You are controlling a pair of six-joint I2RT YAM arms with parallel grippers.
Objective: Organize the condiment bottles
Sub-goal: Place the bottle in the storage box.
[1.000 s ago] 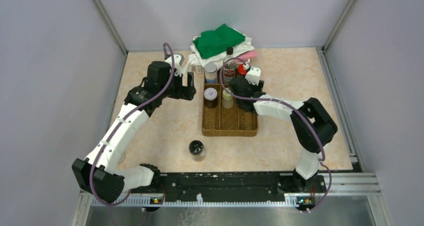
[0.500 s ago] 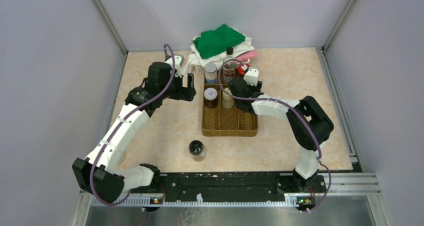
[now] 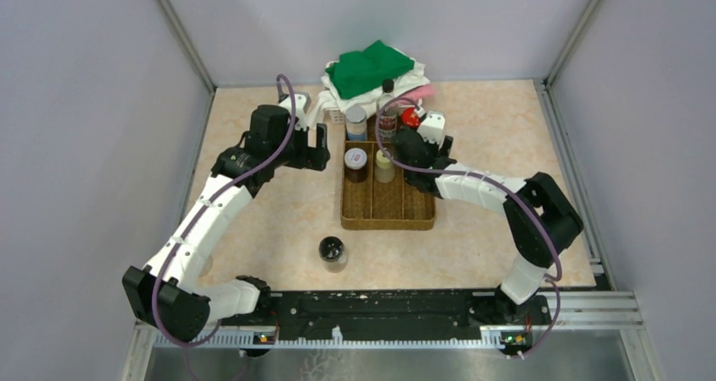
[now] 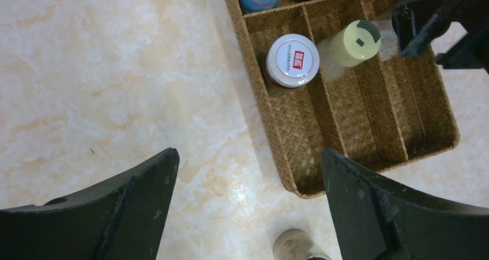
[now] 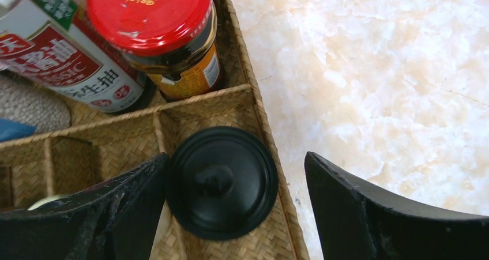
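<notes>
The brown divided tray (image 3: 414,216) holds several condiment bottles. At its back stand a grey-lidded one (image 3: 356,119), the tall black-capped red-labelled one (image 3: 387,111) and a red-lidded jar (image 3: 409,117). In front of them stand a white-lidded jar (image 3: 355,163) and a yellowish-lidded one (image 3: 384,166). My right gripper (image 3: 420,151) is open over the tray's right compartment, around a black-lidded jar (image 5: 222,182); its left finger (image 5: 115,208) is next to the lid. Another black-lidded jar (image 3: 333,252) stands on the table. My left gripper (image 3: 319,149) is open and empty, left of the tray.
A pile of green and white cloths (image 3: 371,73) lies behind the tray at the back wall. Enclosure walls close in the table on the left, right and back. The front ends of the tray's compartments (image 4: 369,121) hold nothing.
My right arm's elbow has swung out to the right, and its gripper has shifted slightly over the tray's right rear. The left arm and the bottles have not moved.
</notes>
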